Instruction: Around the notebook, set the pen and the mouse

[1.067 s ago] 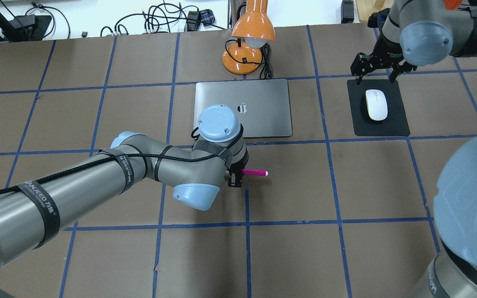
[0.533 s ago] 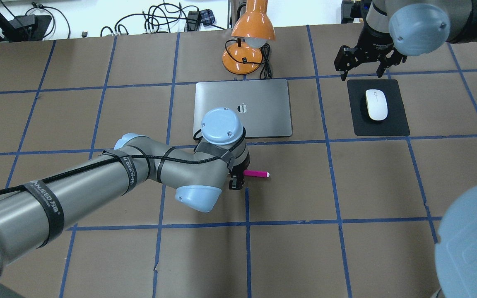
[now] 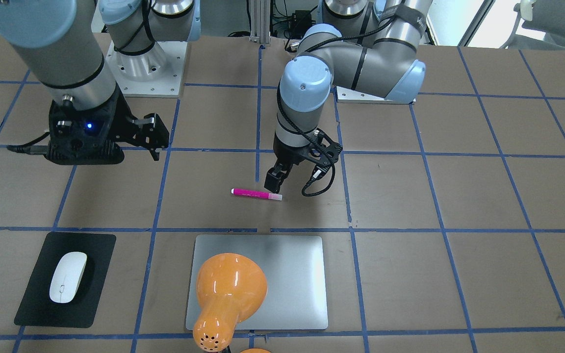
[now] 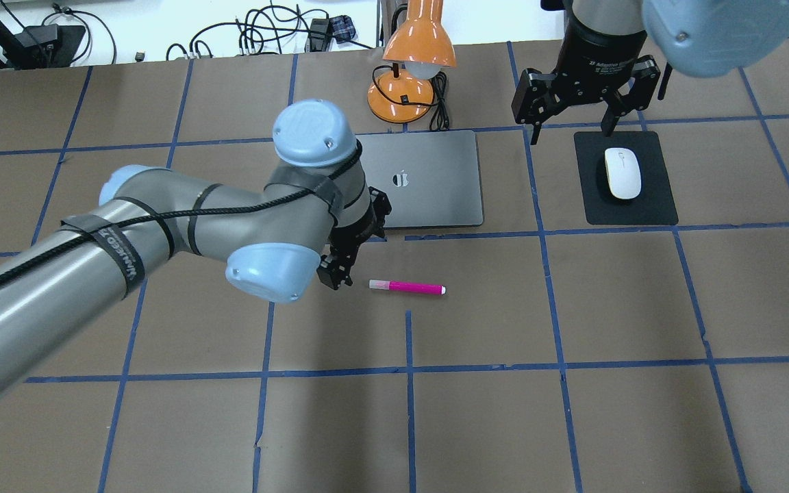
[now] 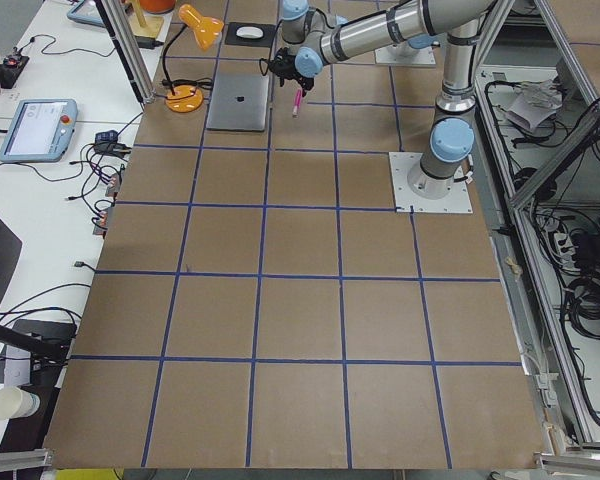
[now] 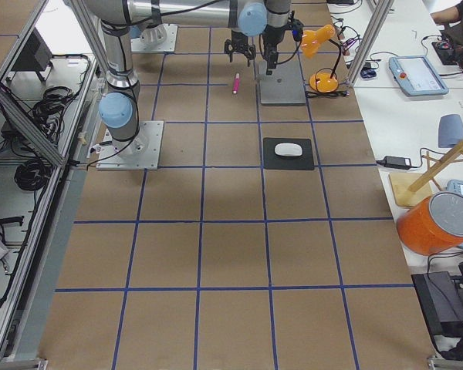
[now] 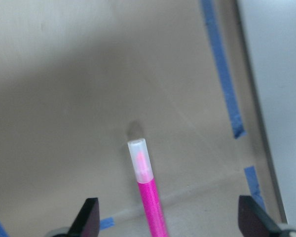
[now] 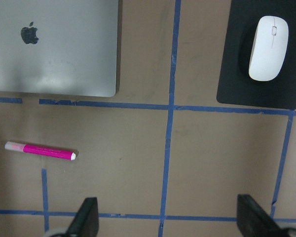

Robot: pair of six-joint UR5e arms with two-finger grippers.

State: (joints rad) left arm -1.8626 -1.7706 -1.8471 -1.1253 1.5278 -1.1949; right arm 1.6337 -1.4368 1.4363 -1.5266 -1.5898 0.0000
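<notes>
The magenta pen (image 4: 407, 288) lies flat on the brown table, in front of the silver notebook (image 4: 429, 198). My left gripper (image 4: 336, 272) hovers just left of the pen's pale cap end, open and empty. In the left wrist view the pen (image 7: 147, 185) lies on the table below, between the spread fingertips. The white mouse (image 4: 622, 173) rests on a black mat (image 4: 648, 209) to the right of the notebook. My right gripper (image 4: 570, 133) hangs open above the mat's far-left corner, and its wrist view shows the mouse (image 8: 269, 40), the pen (image 8: 42, 150) and the notebook (image 8: 64, 59).
An orange desk lamp (image 4: 411, 68) with its cord stands just behind the notebook; its shade (image 3: 228, 289) covers part of the notebook in the front-facing view. Blue tape lines grid the table. Cables lie on the white bench beyond the far edge.
My left gripper has let go of the pen and drawn back up and to the left, leaving the pen on the table. The right gripper has shifted left along the far side of the mat.
</notes>
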